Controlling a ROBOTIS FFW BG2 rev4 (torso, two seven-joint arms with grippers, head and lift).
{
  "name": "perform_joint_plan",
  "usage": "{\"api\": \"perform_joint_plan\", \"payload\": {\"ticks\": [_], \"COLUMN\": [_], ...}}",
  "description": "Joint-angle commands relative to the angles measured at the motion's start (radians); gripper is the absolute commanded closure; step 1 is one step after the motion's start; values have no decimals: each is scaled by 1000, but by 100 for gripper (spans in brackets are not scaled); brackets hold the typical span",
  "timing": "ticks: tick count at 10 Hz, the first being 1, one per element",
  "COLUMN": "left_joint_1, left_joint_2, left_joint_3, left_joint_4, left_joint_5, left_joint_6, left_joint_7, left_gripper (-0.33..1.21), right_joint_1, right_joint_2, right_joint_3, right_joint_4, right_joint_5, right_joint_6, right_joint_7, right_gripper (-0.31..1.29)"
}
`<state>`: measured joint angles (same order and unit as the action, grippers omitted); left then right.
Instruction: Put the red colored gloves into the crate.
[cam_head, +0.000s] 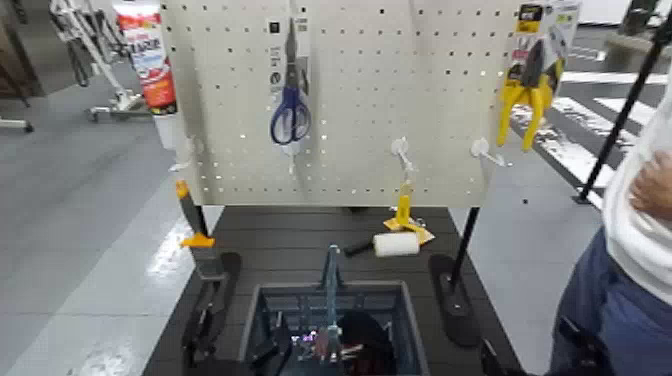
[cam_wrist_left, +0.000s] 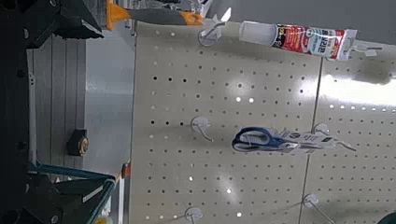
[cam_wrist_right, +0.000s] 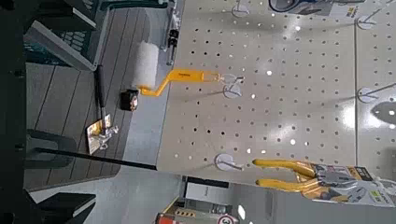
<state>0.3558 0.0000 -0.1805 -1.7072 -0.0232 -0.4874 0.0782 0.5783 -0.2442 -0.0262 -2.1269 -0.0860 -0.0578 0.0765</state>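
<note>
Both end effectors sit at the near edge of the head view: the left end effector (cam_head: 272, 352) seems to be the dark shape low over the crate (cam_head: 262, 300), on the left side of its upright handle (cam_head: 330, 285), and the right end effector (cam_head: 492, 362) seems to be the dark shape farther right, in front of the person's leg. On both, the fingers are apart, and the wrist views show only dark edges of them. A dark mass with red in it, most likely the red gloves (cam_head: 366, 342), lies inside the crate to the right of the handle. If so, the job looks nearly done, and the risks are in the pull-away. If a finger has hold of glove fabric or the header card, raising that arm would drag the pair back out or leave it draped over the crate's rim. The handle stands close beside the left end effector, so a sideways exit could hook it and shove or tip the crate. Beyond the crate a paint roller (cam_head: 396, 243) and the scissors (cam_head: 290, 110) hang on the pegboard (cam_head: 400, 100); a long forward swing could knock either. A person (cam_head: 640, 200) stands well to the right of the crate, within likely reach of a wide right-arm swing.
</note>
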Motion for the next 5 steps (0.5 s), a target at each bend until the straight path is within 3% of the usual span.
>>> {"api": "perform_joint_plan", "payload": {"ticks": [1,5], "left_joint_1": [0,0], "left_joint_2": [-55,-57], "left_joint_3": [1,-2], "left_joint_4": [0,1], "left_joint_5": [-3,-4], "left_joint_6": [3,4], "left_joint_7": [0,0], "left_gripper": [15,15], "right_joint_1": [6,6], "right_joint_2": [2,2], "right_joint_3": [8,15], "right_joint_4": [-28,-41], "right_joint_5": [46,68], "right_joint_6": [44,58], "right_joint_7": [-24,-43], "right_gripper": [-3,-3]}}
